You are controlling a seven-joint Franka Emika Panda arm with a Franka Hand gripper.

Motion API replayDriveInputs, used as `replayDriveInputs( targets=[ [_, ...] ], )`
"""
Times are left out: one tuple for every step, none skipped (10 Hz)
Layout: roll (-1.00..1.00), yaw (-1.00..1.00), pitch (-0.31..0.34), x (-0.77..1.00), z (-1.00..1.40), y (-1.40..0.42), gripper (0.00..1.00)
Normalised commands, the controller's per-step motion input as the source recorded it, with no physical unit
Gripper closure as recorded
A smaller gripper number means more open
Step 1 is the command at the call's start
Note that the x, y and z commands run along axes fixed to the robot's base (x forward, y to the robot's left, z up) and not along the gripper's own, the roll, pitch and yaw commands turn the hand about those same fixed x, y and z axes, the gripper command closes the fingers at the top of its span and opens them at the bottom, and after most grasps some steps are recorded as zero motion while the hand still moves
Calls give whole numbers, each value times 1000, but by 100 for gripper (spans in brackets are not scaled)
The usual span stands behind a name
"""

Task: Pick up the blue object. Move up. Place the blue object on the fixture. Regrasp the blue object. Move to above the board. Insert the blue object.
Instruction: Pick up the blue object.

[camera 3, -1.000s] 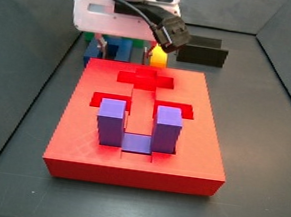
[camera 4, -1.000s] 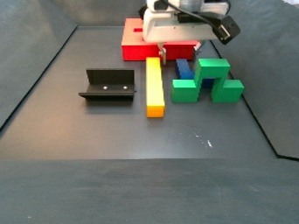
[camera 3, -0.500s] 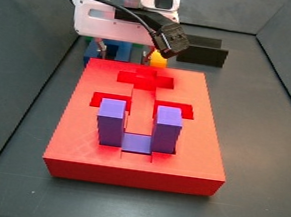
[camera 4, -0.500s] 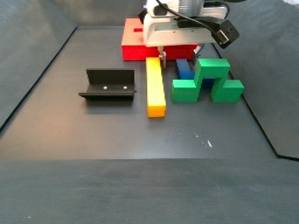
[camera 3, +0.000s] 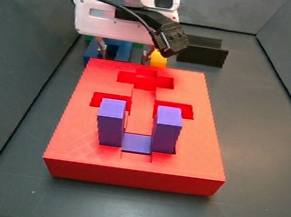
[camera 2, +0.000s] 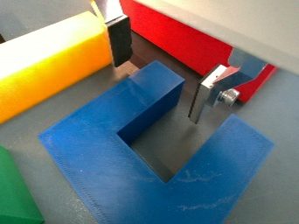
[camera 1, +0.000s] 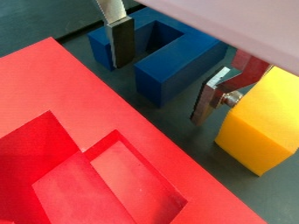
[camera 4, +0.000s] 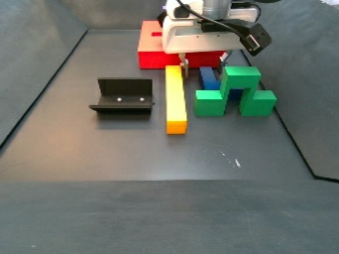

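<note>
Nothing visible has shifted over the last half second; a second ago the arm stood slightly higher in both side views, and it has since settled lower over the blocks.

In a wrist view, the gripper (camera 1: 163, 74) is spread open, one finger (camera 1: 121, 39) on the far side of a prong of the blue object (camera 1: 176, 61) and the other finger on the near side, beside the yellow block (camera 1: 267, 122). The pads stand just off the prong's faces, and whether they touch cannot be told. The board (camera 1: 70, 140) lies beside the blue piece, with a recess showing.

In a wrist view, the gripper (camera 2: 167, 68) again straddles one prong of the blue object (camera 2: 176, 166), which lies flat on the floor. The yellow block (camera 2: 47, 66) runs along one side, the board (camera 2: 193, 31) lies beyond, and a green block (camera 2: 12, 188) shows at the edge.

In a side view, the gripper (camera 3: 122, 49) is low behind the board (camera 3: 137, 145), where a purple block (camera 3: 138, 126) sits in a cut-out. The fixture (camera 3: 204, 52) stands further back.

In a side view, the gripper (camera 4: 199, 62) hangs over the blue object (camera 4: 208, 76), between the yellow block (camera 4: 175, 97) and the green block (camera 4: 236, 89). The fixture (camera 4: 123, 97) stands well apart.
</note>
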Motion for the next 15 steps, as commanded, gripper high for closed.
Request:
replayDriveInputs(
  targets=[
    [0,0,0,0,0,0,0],
    [0,0,0,0,0,0,100],
    [0,0,0,0,0,0,100],
    [0,0,0,0,0,0,100],
    [0,0,0,0,0,0,100],
    [0,0,0,0,0,0,100],
    [0,0,0,0,0,0,100],
    [0,0,0,0,0,0,100],
    [0,0,0,0,0,0,100],
    [0,0,0,0,0,0,100],
    [0,0,0,0,0,0,100],
    [0,0,0,0,0,0,100],
    [0,0,0,0,0,0,100],
    [0,0,0,0,0,0,100],
    [0,0,0,0,0,0,100]
  ],
)
